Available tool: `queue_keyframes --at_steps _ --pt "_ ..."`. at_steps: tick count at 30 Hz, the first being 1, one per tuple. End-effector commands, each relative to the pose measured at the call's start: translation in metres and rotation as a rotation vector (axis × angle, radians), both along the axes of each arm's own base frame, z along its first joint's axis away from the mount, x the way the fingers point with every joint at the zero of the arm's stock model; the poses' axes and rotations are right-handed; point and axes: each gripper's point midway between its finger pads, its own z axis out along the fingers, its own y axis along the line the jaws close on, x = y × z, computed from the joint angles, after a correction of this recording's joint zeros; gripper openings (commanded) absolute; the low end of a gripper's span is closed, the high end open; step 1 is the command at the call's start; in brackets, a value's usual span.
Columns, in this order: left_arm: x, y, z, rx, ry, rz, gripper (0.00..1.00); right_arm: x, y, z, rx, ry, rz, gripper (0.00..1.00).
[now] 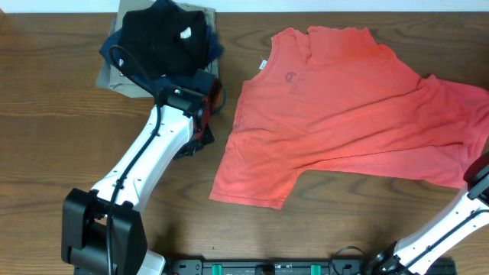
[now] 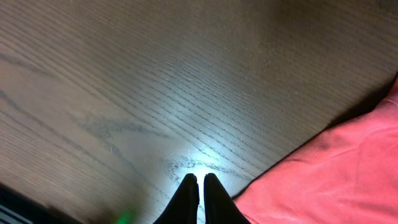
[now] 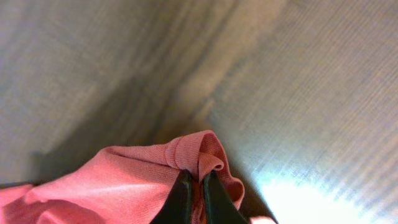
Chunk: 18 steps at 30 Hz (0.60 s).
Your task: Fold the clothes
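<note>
A wooden table under bright light

The table top fills nearly all of the overhead view. It is dark brown, with long grain running along its length. Beyond the table's far edge lies a narrow pale strip, too thin to tell wall from floor. On the table top, both wrist views catch a white glare patch that is soft-edged and washes out the grain beneath it.

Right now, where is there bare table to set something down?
Bare wood lies left of the left arm, below the dark clothes pile, and along the front edge beneath the red shirt. The back and right side are crowded with clothing.
</note>
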Motion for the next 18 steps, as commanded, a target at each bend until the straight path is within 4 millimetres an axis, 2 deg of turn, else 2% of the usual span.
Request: queue_keyframes --at_steps 1,2,3,9,12,15,18 --pt "0.001 0.004 0.002 0.022 -0.006 -0.01 0.09 0.0 -0.001 0.014 -0.06 0.023 0.019 0.75" --pt "0.001 0.004 0.002 0.022 -0.006 -0.011 0.13 -0.001 0.0 0.013 -0.059 0.029 0.026 0.95" --pt "0.002 0.004 0.002 0.021 -0.008 -0.01 0.14 -0.002 0.0 0.013 -0.056 0.033 0.026 0.99" --pt "0.004 -0.003 0.0 -0.013 -0.007 -0.043 0.14 -0.01 0.009 0.009 -0.013 0.062 0.001 0.99" --pt "0.01 -0.032 -0.002 -0.155 -0.005 -0.173 0.12 -0.009 0.019 0.006 0.032 0.061 -0.001 0.98" --pt "0.014 -0.075 -0.001 -0.316 -0.03 -0.326 0.11 -0.005 0.031 0.005 0.062 0.06 0.022 0.95" --pt "0.016 -0.099 -0.004 -0.344 -0.057 -0.39 0.12 -0.002 0.041 0.003 0.079 0.065 0.041 0.8"
